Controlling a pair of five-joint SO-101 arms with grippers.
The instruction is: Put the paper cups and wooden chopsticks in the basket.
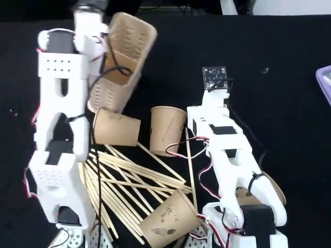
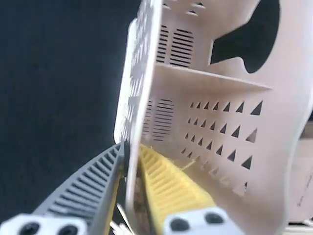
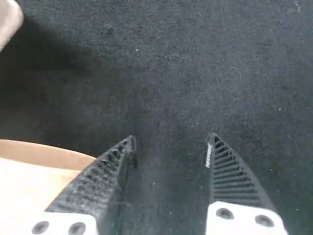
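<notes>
Left gripper [image 2: 129, 147] sat closest to the lens, its grey and yellow fingers [image 2: 166, 181] clamped tight on the basket [image 2: 220, 122], one wall pinched between them. Seen from above, the basket was tipped up at about 11 o'clock on the table [image 1: 279, 46], with its inside open to view. Couldn't tell whether its low end touched the cloth. Nothing showed inside it, though the arm hid part of the inside.

Right gripper [image 3: 168, 142] was part open with nothing in it. Its tips were close over bare black table, and a tan cup wall [image 3: 39, 171] lay just beside one finger.

Goods, all outside the basket:
- Left cup [image 1: 116, 127] lay on its side right at the basket's low end, toward 10 o'clock of centre.
- Middle cup [image 1: 166, 129] was just beside it at centre, apparently lying down too.
- Front cup [image 1: 168, 222] at 6 o'clock lay across the chopsticks [image 1: 129, 181].
- Chopsticks were fanned loose from centre down to 7 o'clock, with one stray stick running toward 5.
- What looked like a fourth cup [image 1: 271, 188] was mostly hidden under the right arm [image 1: 227, 150] at 4 o'clock.

My read: task barely started. Zero items were loaded, so every cup and the whole chopstick pile were left to do. Only progress was the basket gripped and angled, maybe for scooping or easier dropping in.
</notes>
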